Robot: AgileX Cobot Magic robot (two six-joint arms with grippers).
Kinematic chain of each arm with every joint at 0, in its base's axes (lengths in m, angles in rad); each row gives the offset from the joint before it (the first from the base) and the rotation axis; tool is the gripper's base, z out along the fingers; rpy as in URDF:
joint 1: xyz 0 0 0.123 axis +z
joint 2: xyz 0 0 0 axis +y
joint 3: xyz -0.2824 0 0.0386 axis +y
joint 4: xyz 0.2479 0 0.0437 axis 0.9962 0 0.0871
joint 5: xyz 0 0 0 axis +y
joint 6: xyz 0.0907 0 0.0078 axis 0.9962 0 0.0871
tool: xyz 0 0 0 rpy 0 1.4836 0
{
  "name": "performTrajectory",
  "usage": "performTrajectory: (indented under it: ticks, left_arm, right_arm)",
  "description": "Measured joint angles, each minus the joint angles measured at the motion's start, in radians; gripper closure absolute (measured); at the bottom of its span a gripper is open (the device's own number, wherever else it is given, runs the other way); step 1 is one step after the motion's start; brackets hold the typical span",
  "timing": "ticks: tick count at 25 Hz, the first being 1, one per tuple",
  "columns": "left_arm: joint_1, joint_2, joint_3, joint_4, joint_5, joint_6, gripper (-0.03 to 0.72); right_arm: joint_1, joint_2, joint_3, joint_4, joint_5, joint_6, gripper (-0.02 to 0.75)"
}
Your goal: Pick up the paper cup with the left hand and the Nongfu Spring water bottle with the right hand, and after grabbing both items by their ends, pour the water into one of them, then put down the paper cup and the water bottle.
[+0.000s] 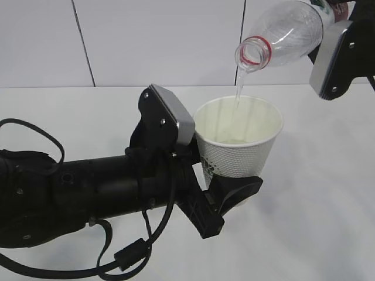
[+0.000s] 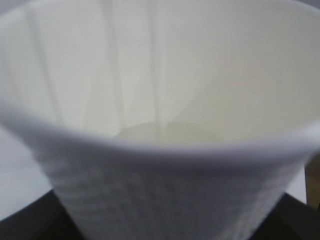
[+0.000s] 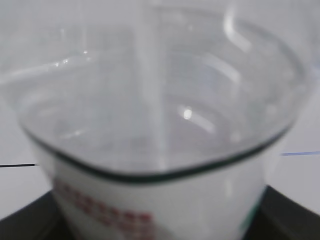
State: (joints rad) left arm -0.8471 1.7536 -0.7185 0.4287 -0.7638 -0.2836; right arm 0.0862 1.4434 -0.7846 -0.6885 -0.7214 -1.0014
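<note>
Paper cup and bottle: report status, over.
Left claw shut on paper cup. Right claw holds tilted Nongfu Spring water bottle. Water streaming into cup. Nothing in the way.

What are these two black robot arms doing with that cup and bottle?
They are pouring a drink. The left gripper holds a small white dimpled paper cup upright above the white table. The right gripper has tipped a clear plastic bottle with a red neck ring over it, mouth down. A thin stream of clear water is falling into the cup, which has a little water at the bottom.
</note>
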Motion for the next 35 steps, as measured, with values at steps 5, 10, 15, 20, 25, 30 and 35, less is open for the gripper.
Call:
performTrajectory:
  ticks: [5, 10, 15, 20, 25, 30, 35]
  left_arm:
    - [0.0, 0.0, 0.0, 0.0, 0.0, 0.017, 0.129]
    - [0.0, 0.0, 0.0, 0.0, 0.0, 0.025, 0.129]
    - [0.0, 0.0, 0.0, 0.0, 0.0, 0.027, 0.129]
    - [0.0, 0.0, 0.0, 0.0, 0.0, 0.031, 0.13]
    - [0.0, 0.0, 0.0, 0.0, 0.0, 0.033, 0.131]
    - [0.0, 0.0, 0.0, 0.0, 0.0, 0.033, 0.134]
    - [0.0, 0.0, 0.0, 0.0, 0.0, 0.035, 0.134]
  right_arm:
    - [0.0, 0.0, 0.0, 0.0, 0.0, 0.0, 0.235]
    - [0.0, 0.0, 0.0, 0.002, 0.0, -0.002, 0.235]
    - [0.0, 0.0, -0.002, 0.002, 0.0, -0.005, 0.235]
    - [0.0, 0.0, -0.002, 0.004, 0.0, -0.007, 0.235]
    - [0.0, 0.0, -0.002, 0.004, -0.002, -0.011, 0.235]
    - [0.0, 0.0, -0.002, 0.004, -0.002, -0.015, 0.235]
    - [0.0, 0.0, -0.002, 0.004, -0.002, -0.015, 0.235]
